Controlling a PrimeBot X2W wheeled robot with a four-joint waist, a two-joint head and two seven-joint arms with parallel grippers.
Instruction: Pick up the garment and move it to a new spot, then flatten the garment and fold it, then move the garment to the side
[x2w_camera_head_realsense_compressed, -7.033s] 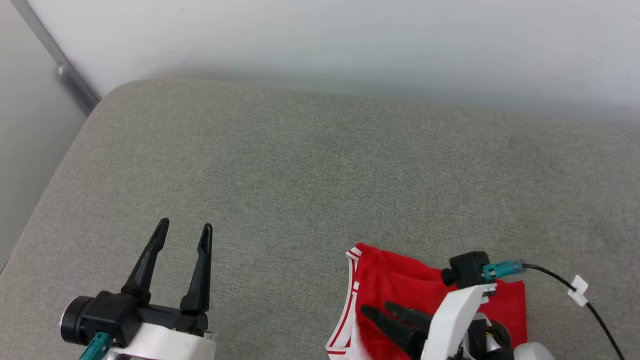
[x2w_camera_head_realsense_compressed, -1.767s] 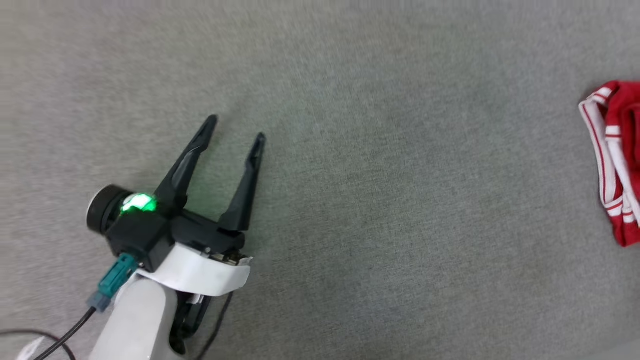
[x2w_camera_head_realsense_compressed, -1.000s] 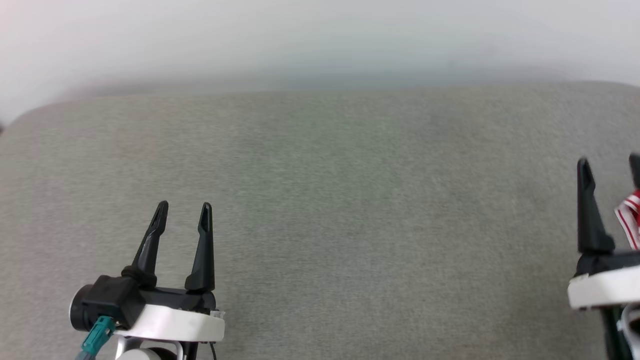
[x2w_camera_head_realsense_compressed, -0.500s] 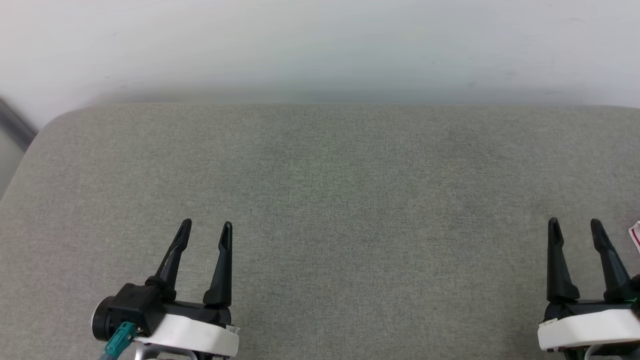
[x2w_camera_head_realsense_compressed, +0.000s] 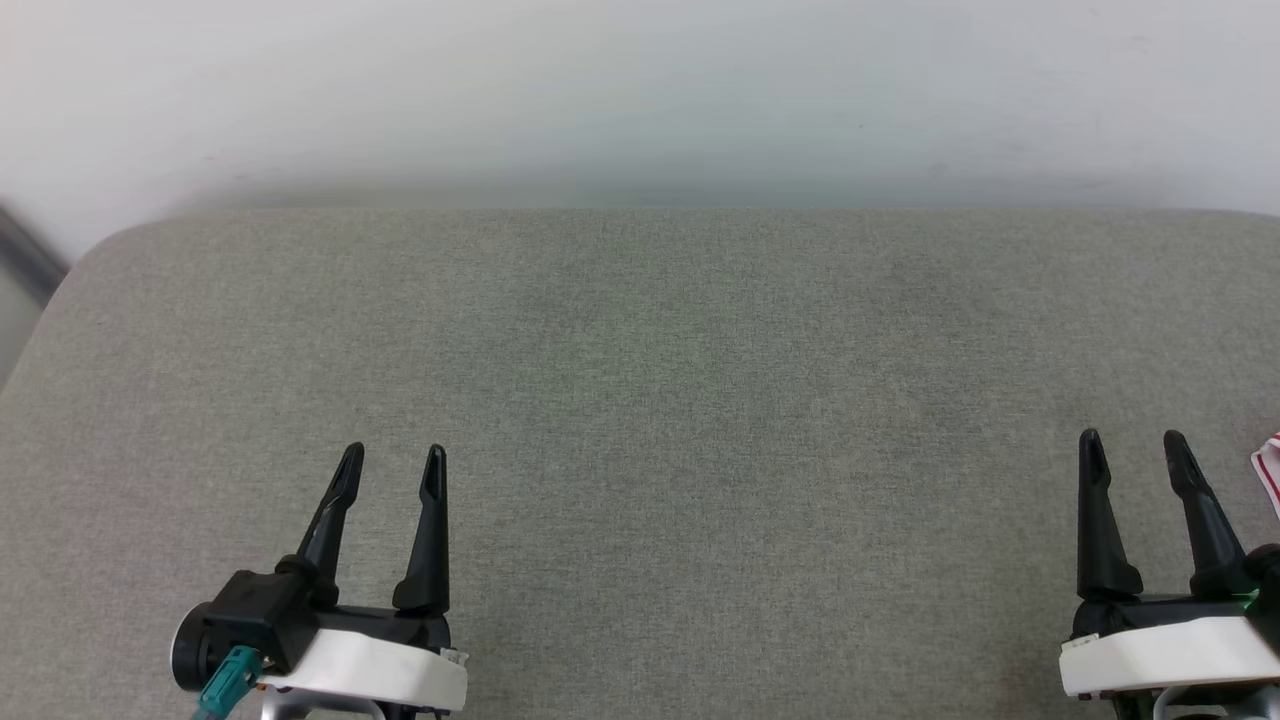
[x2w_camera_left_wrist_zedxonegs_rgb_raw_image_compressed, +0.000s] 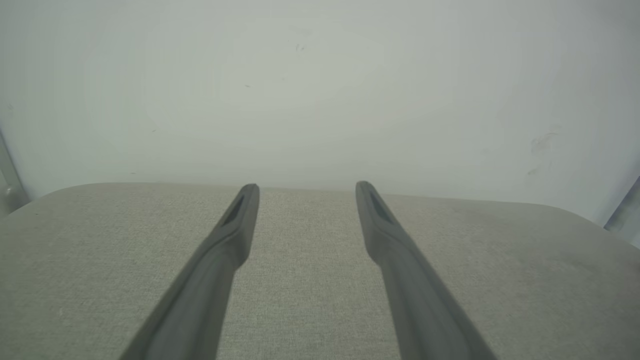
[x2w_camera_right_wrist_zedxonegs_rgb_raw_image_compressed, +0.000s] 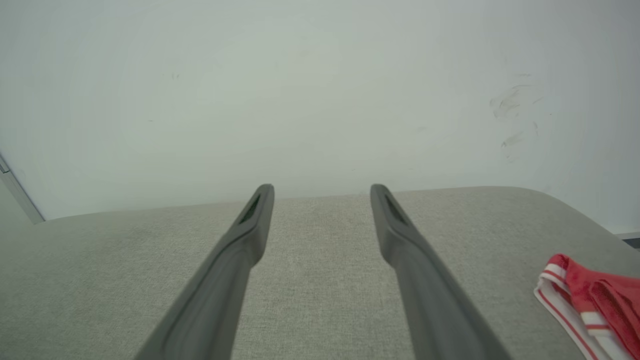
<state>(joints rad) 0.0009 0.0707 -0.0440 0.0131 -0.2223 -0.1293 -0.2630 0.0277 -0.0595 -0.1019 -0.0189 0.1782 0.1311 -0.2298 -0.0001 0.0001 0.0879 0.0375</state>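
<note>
Both grippers hover empty above the grey fabric cushion (x2w_camera_head_realsense_compressed: 640, 400), fingers pointing toward the white wall (x2w_camera_head_realsense_compressed: 640, 90). Left gripper (x2w_camera_head_realsense_compressed: 393, 452): fingers apart, nothing between them, cushion bare ahead of it. Right gripper (x2w_camera_head_realsense_compressed: 1131, 438): fingers likewise apart and holding nothing. The garment (x2w_camera_right_wrist_zedxonegs_rgb_raw_image_compressed: 590, 295) lies on the cushion off to the right gripper's own right, slightly ahead of its fingertips and clear of them. In the head view only a sliver of its red-and-white striped trim shows, at the right edge. In the right wrist view it reads as a compact red bundle with the striped edge turned toward the gripper. Its long axis cannot be told, since most of it is cut off by the frame. Assessment: the right arm is plainly the nearer one and the left is well apart from the garment. Any further handling would call for the right gripper to swing outward to its right. With the garment lying aside, the task looks close to complete.
</note>
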